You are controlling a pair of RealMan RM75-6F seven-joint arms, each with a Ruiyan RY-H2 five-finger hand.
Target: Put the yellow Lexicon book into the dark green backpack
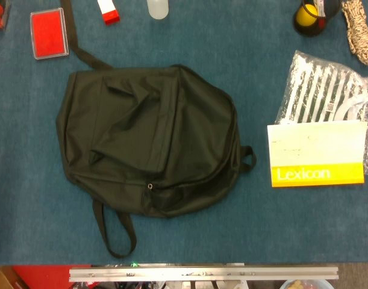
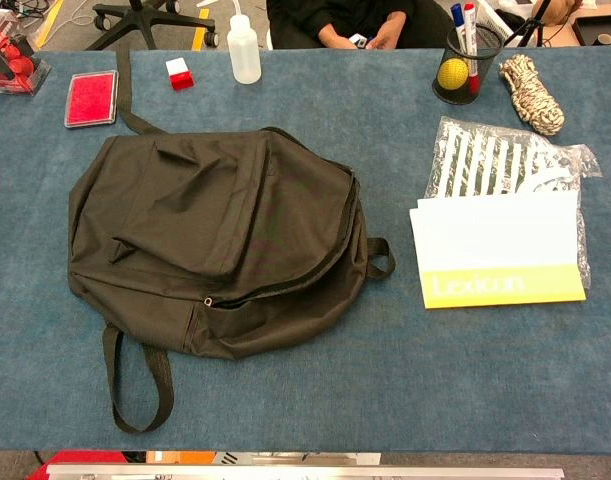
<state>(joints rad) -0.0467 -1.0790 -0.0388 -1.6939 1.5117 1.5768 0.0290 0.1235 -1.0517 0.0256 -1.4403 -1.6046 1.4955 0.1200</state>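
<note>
A: Where is the book point(image 2: 498, 249) sitting?
B: It's lying flat at the right of the table point(image 2: 405, 370), partly overlapping a clear packet point(image 2: 505, 160) on its far side, apart from the backpack point(image 2: 215, 240).
A: And the backpack?
B: It's lying flat left of centre, its zip gaping slightly along the near right edge.
A: The hands?
B: Neither is showing, so I cannot tell their state.

We can read only one word: "Lexicon", in pale letters on the yellow band along the lower edge of the white-and-yellow flat book point(image 1: 317, 155) point(image 2: 498, 250), lying on the blue table at about 3 o'clock. Faint marks on the book's white part are too small for us to read. We make out no other lettering.
</note>
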